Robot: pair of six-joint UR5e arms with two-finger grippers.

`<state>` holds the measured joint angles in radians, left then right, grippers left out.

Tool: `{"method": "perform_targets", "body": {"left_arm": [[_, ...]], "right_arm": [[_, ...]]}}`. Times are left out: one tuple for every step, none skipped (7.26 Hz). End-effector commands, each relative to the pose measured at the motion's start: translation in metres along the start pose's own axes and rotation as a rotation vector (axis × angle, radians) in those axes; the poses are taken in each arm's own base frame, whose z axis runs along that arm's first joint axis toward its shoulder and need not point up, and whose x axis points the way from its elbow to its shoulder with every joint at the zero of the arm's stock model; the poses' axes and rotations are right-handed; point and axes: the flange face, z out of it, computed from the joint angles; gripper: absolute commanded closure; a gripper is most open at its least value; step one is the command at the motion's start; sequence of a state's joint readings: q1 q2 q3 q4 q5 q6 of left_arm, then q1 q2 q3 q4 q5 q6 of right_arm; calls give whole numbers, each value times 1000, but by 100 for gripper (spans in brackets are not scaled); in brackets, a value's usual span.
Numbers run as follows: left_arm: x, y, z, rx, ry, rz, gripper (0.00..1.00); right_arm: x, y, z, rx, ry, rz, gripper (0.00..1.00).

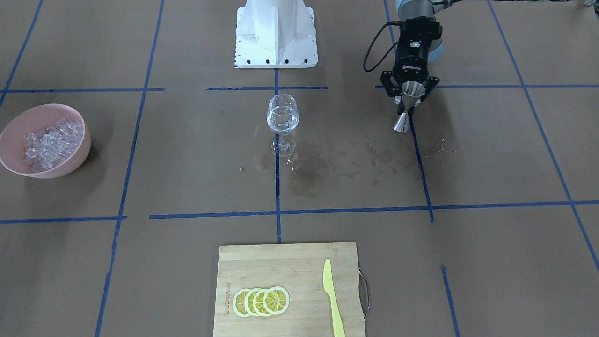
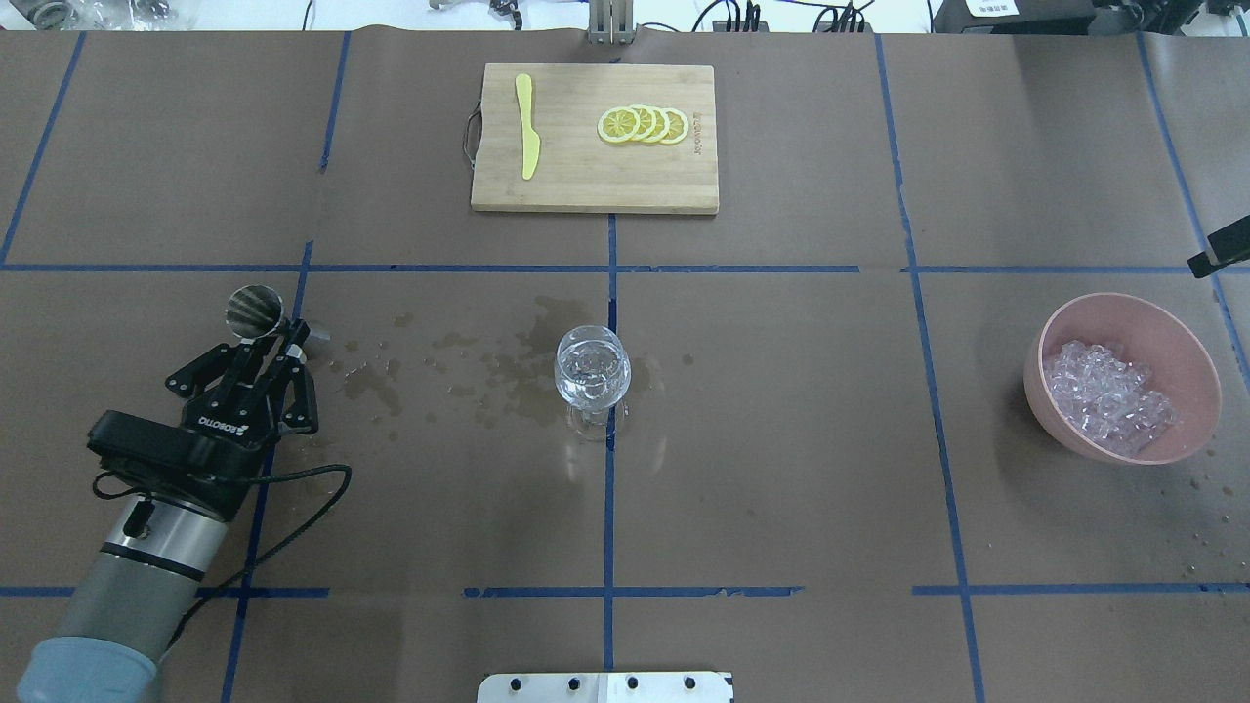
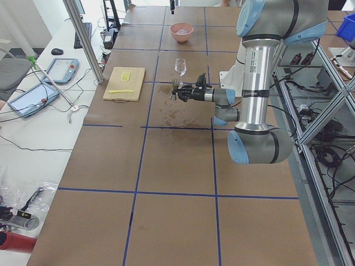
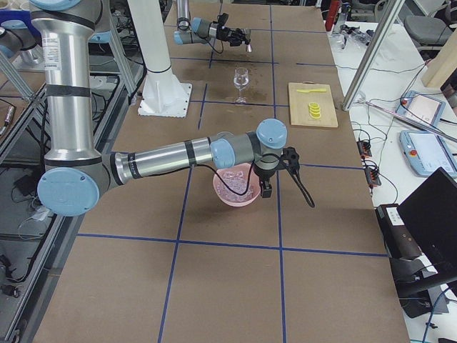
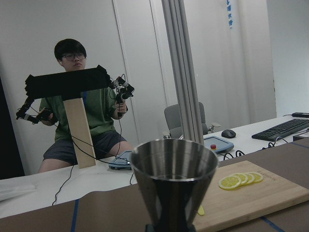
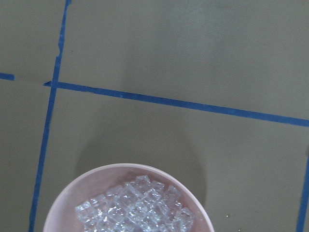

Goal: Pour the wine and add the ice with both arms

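Clear, water-like wine point(image 1: 282, 127) lies as a shallow measure in the stemmed wine glass point(image 1: 282, 117) at the centre of the front-facing frame, upright on a blue tape line. The glass looks thin, fragile and top-heavy on its narrow stem. It is probably best left untouched and filled from above the rim.

The ice point(image 1: 49, 142), small glassy cubes heaped in a pink bowl point(image 1: 75, 161) at the frame's left edge, is likely light and slick. It is probably best pinched a cube at a time off the top of the heap.

At upper right the left claw point(image 2: 286, 339) is clamped on the waist of a steel jigger point(image 1: 413, 91), rigid and smooth, well apart from the glass. Whether the jigger holds liquid cannot be told.

The right claw point(image 4: 265, 187) hangs over the bowl in the right-side view, and its fingers are parted wide.

Wet stains point(image 1: 318, 164) darken the brown desk point(image 1: 491, 164) between jigger and glass. Both runs toward the glass appear unobstructed. The cutting board point(image 1: 281, 262) at bottom centre, with lemon slices point(image 1: 261, 302) and a yellow knife point(image 1: 333, 299), sits well away from them, as does the white pedestal point(image 1: 276, 32) at top centre.
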<state>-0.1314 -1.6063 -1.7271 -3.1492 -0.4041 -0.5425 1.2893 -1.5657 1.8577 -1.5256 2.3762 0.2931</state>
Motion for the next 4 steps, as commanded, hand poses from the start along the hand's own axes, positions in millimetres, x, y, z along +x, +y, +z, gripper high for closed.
{"method": "perform_targets", "body": {"left_arm": [[-25, 8, -3, -49, 58, -140, 100], [-48, 18, -11, -85, 63, -121, 100], [-61, 28, -15, -128, 71, -203, 100], [-77, 47, -17, -149, 52, -175, 100]], "right_arm": [[-44, 9, 24, -20, 38, 2, 0], [-47, 22, 40, 4, 52, -19, 0], [-64, 35, 59, 88, 47, 16, 0], [-56, 61, 74, 97, 30, 33, 0]]}}
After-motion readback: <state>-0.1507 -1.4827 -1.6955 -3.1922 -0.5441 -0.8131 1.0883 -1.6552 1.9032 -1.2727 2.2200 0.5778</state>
